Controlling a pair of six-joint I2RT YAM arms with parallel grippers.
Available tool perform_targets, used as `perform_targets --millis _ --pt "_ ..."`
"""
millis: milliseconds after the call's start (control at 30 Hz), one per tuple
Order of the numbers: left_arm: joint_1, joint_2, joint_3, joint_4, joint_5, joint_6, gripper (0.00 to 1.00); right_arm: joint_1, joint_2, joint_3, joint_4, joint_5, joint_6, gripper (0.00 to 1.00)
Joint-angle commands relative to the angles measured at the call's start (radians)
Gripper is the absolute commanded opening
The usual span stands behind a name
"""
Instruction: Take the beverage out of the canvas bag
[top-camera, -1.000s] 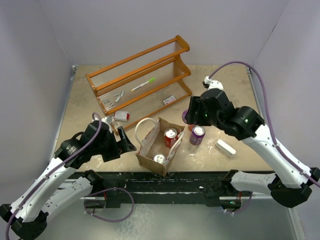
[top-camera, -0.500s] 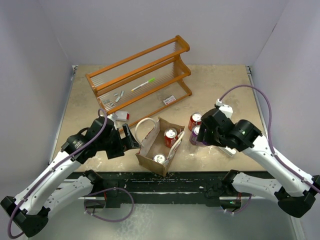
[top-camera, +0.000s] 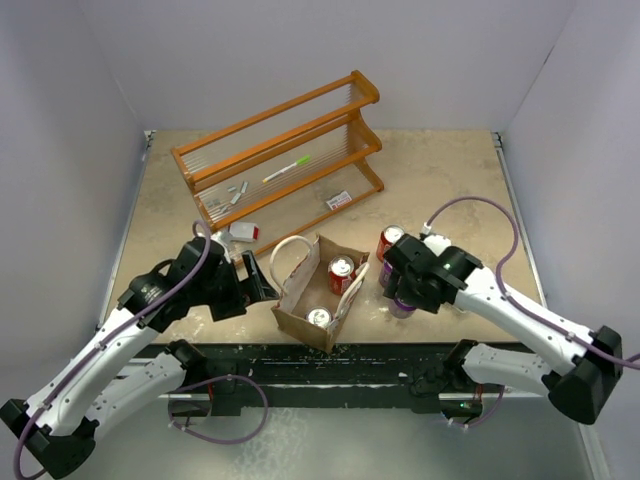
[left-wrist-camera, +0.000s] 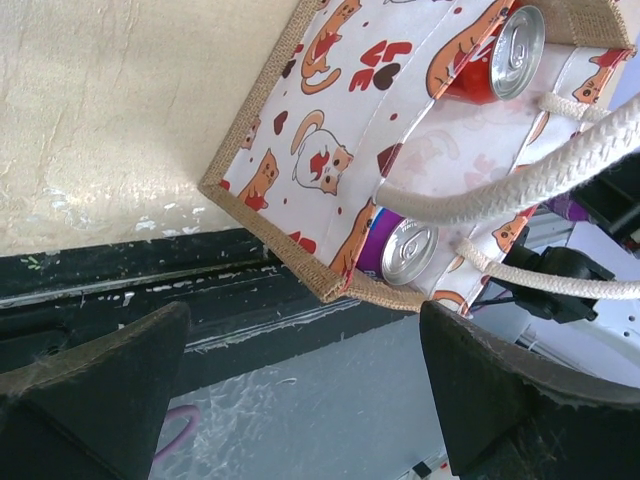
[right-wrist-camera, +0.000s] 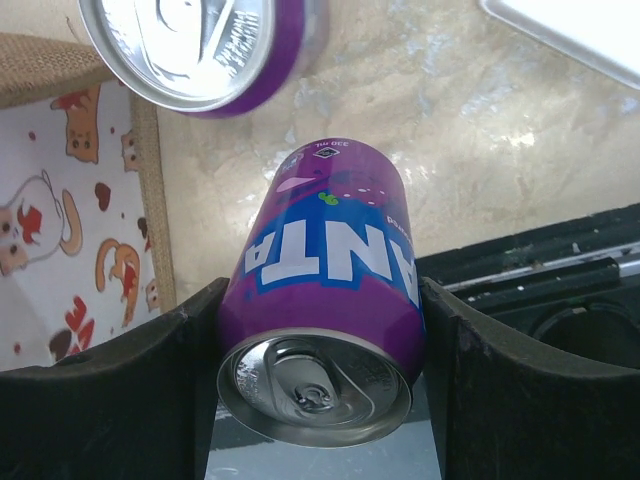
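The right gripper (right-wrist-camera: 320, 395) clamps a purple can (right-wrist-camera: 325, 250) between its fingers, the canvas bag (top-camera: 296, 325) just to its left, apparently for setting down outside. The left gripper (left-wrist-camera: 305, 385) gapes wide, bag directly ahead, likely ready to steady it.

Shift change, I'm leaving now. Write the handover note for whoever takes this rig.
Left gripper: jaws open, empty, at the left side of the tan canvas bag with cat-print panels.
Right gripper: jaws shut on a purple soda can, right of the bag, not released.
Done: a red soda can and a second purple can stand on the beige table.
In the bag: one red can, one purple can.
Left: release the held can, then take out those two.
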Motion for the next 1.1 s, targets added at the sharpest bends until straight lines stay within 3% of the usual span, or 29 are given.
perform_targets --millis 0,167,467,667,1067 --pt "-0.004 -0.031 0.032 -0.027 -0.008 0.01 0.99 -0.002 0.085 0.016 0.104 0.046 0.023 0.0" --pt "-0.005 -0.077 0.037 -0.081 -0.027 0.0 0.99 -0.002 0.161 0.012 0.124 0.04 0.003 0.0" --pt "-0.005 -0.142 0.029 -0.13 -0.047 -0.026 0.99 -0.005 0.153 -0.041 0.183 0.04 0.021 0.0" --pt "-0.004 -0.137 0.028 -0.121 -0.042 -0.029 0.99 -0.008 0.162 -0.069 0.189 0.039 0.025 0.06" --pt "-0.005 -0.114 0.032 -0.098 -0.027 -0.026 0.99 -0.009 0.101 -0.083 0.218 0.041 -0.017 0.76"
